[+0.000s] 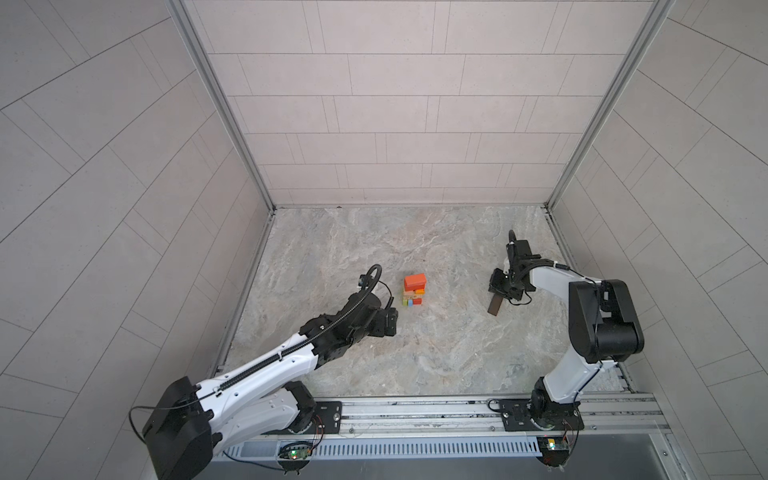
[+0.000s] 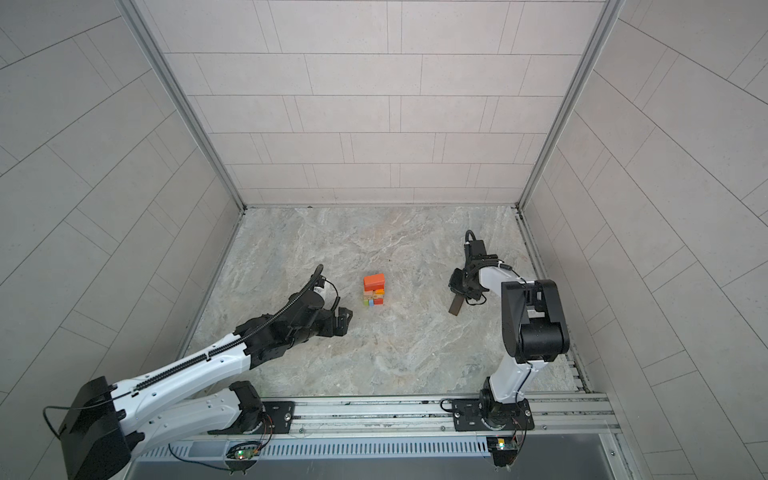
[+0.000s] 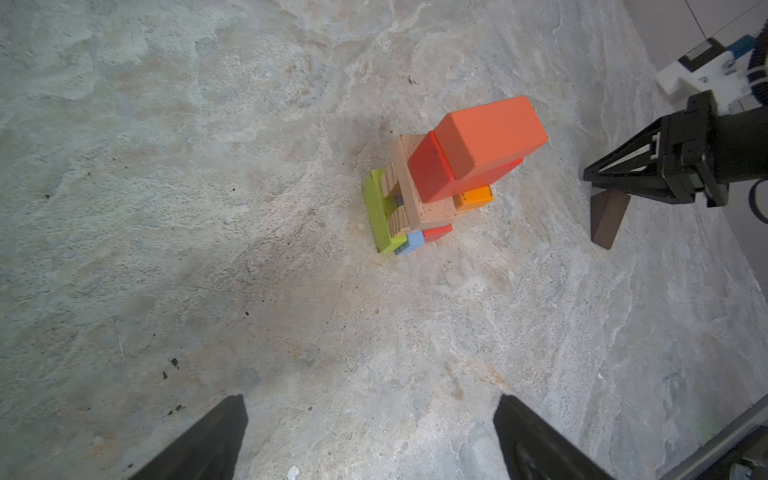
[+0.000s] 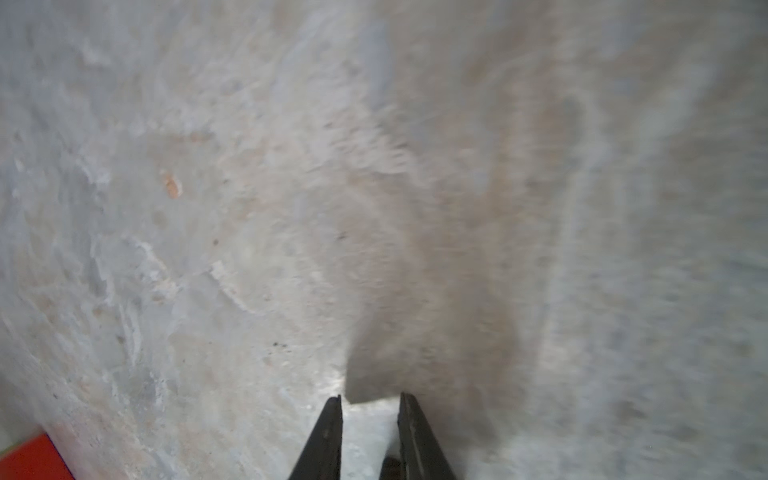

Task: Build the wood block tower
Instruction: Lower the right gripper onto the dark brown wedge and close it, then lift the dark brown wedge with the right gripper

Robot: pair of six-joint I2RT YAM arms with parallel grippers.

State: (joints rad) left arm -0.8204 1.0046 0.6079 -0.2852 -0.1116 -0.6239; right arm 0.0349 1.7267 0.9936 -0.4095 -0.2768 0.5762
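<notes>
The tower (image 1: 414, 289) (image 2: 374, 289) (image 3: 449, 178) stands mid-table: green, blue and red wood blocks lowest, tan and orange planks crossed above, a red and a large orange block topmost. My left gripper (image 1: 390, 322) (image 2: 344, 319) (image 3: 372, 401) hovers open just left of the tower and nearer the front, with only table between its fingers. To the tower's right, my right gripper (image 1: 500, 293) (image 2: 459, 291) (image 3: 602, 189) (image 4: 370, 399) points down, shut on the upper end of a dark brown block (image 1: 495, 306) (image 2: 455, 307) (image 3: 609, 220). That block hangs tilted, its lower end at or near the table.
The marbled table (image 1: 415, 357) is enclosed by tiled walls at the back and both sides. A metal rail (image 1: 415, 409) carrying both arm bases runs along the front edge. The right arm's black elbow (image 1: 602, 320) rises at the right.
</notes>
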